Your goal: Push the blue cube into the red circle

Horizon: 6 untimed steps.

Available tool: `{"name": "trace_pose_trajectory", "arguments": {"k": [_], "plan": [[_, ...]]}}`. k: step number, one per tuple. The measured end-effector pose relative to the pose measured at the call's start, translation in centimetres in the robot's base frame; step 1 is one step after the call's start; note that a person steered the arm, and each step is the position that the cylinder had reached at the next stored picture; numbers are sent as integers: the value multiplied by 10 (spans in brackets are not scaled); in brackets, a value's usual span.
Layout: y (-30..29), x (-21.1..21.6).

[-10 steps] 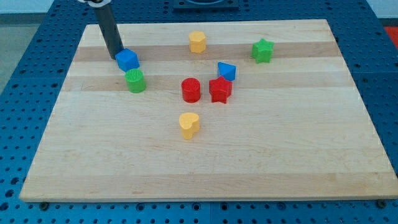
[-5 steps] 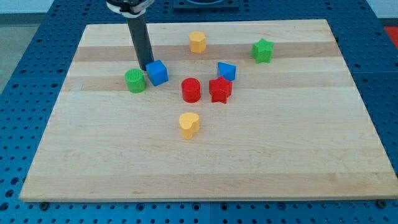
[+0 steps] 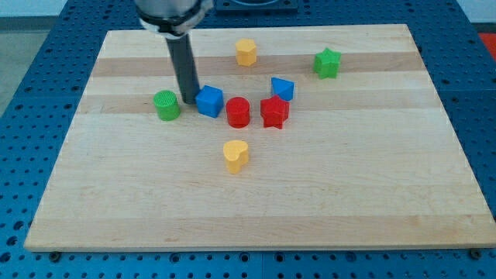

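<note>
Wooden board [image 3: 256, 209] lying flat on a blue perforated bench [image 3: 31, 101], carrying all blocks; taken as the landmark below is the red circle.

No gripper fitted: only a straight dark rod [image 3: 184, 66], nothing held, nothing to open or close. Rod standing upright at the view's left of the red circle, my tip [image 3: 190, 101] pressed against the left face of the blue cube. Placed there so that a push toward the view's right drives the cube straight at its target.

Red star [image 3: 274, 112] touching or just beside the red circle on the view's right; likely to act as a backstop.

Red circle [image 3: 238, 112] upright, near the board's middle.

Blue cube [image 3: 209, 101], the task's thing, just beside the red circle on its left and slightly toward the view's top; contact either made or nearly made, not resolvable. Judged close to completion.

Blue wedge-like block [image 3: 283, 88] up and to the right of the red circle, near the star.

Green star [image 3: 328, 63] well apart, up and right.

Green cylinder [image 3: 166, 105] to the left, beyond the tip, clear of the push line.

Yellow heart-like block [image 3: 235, 155] below the red circle; yellow block [image 3: 246, 52] well above it. Neither in the way.
</note>
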State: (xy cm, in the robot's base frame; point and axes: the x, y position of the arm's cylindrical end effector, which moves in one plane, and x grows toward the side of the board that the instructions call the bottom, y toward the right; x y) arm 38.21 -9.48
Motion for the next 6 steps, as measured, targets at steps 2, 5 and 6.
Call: {"name": "trace_pose_trajectory", "arguments": {"k": [2,5,6], "plan": [[37,-9],[39,-32],[91,-26]]}}
